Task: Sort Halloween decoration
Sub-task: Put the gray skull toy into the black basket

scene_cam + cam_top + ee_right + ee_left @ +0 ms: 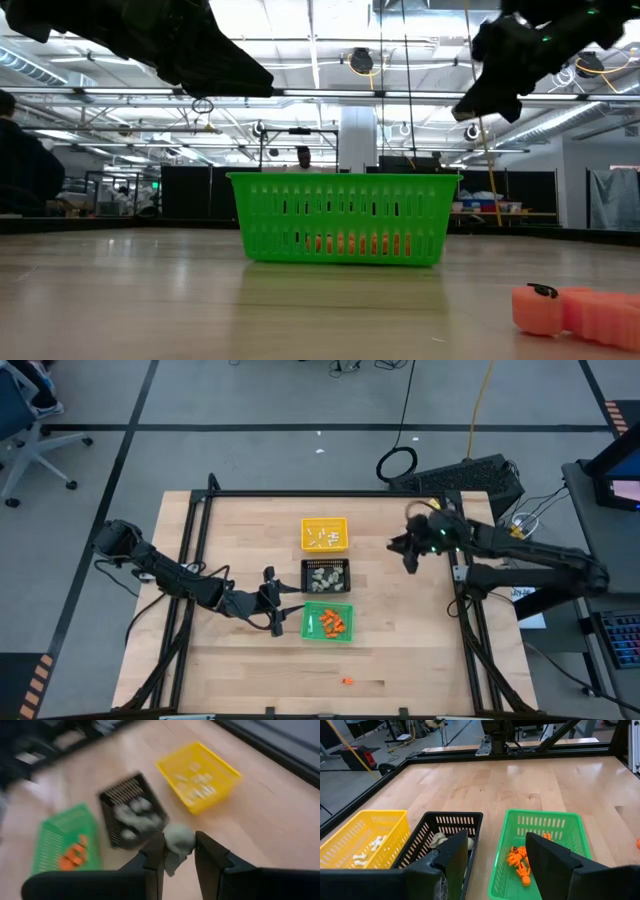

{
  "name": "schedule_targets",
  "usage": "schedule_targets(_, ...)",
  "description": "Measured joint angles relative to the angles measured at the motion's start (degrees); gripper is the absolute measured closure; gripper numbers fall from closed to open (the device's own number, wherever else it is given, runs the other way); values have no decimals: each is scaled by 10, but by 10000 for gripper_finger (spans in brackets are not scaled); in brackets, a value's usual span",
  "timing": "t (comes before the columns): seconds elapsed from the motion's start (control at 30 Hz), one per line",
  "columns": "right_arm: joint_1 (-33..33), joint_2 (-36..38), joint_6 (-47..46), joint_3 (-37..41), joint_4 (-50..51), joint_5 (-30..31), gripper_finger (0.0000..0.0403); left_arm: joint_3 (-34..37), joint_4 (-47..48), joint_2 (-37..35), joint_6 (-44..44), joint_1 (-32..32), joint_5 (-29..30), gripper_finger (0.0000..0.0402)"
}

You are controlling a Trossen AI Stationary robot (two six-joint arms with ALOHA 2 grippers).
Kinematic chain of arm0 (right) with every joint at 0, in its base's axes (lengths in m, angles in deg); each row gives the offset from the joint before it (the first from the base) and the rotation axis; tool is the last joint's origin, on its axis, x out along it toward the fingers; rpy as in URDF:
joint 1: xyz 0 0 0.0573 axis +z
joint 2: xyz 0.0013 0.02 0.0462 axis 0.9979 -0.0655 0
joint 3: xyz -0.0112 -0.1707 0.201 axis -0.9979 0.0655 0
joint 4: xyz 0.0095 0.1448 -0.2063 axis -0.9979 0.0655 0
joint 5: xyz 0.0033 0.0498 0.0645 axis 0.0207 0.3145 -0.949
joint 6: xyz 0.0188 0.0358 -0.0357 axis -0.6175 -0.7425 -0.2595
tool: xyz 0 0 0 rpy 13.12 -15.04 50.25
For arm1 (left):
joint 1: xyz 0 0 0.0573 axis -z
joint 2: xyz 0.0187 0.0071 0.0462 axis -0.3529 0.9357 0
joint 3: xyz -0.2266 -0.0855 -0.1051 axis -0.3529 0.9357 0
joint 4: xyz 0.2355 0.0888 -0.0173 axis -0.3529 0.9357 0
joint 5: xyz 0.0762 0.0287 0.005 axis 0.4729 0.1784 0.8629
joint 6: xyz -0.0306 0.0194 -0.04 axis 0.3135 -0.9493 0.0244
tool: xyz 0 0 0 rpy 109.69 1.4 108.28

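Three small trays stand in a row mid-table: yellow (324, 534) with thin white sticks (367, 849), black (326, 575) with beige-grey lumps (134, 815), and green (328, 621) with orange bits (520, 862). My right gripper (410, 558) hangs above the table to the right of the trays, shut on a beige-grey lump (178, 839). My left gripper (278, 615) stands open just left of the green tray, with nothing between its fingers. One orange piece (347, 681) lies on the table near the front edge. My right gripper pinches the beige-grey lump's rounded top (180, 836) between its two fingers. The fingers slant downward, coming from the table's right side. The lump's lower end (172, 864) hangs between the fingers, lifted clear of the table.
The black frame rails (300, 493) run along the table's far edge and sides. Bare wood lies right of the trays and along the front, where the loose orange piece (575, 310) rests. People stand in the room beyond the table.
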Motion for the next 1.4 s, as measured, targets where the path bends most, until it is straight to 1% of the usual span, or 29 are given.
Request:
schedule_targets(0.1,32,43,-18,56,-86,-1,344,0,0,0,1,0,0,201)
schedule_targets(0.2,63,62,-17,111,-173,-1,344,0,0,0,0,0,0,201)
schedule_targets(0.4,112,52,19,193,-372,0,344,0,-5,0,1,0,0,201)
schedule_targets(0.5,134,41,50,216,-451,0,344,0,-9,0,1,0,0,201)
schedule_targets(0.6,150,29,85,230,-504,2,344,0,-18,0,0,0,0,201)
schedule_targets(0.73,166,14,126,232,-534,3,344,0,-18,0,0,0,0,201)
schedule_targets(0.87,176,1,148,232,-542,3,344,0,-18,0,0,0,0,201)
schedule_targets(1.4,180,-12,146,232,-542,4,344,0,-17,0,0,0,0,201)
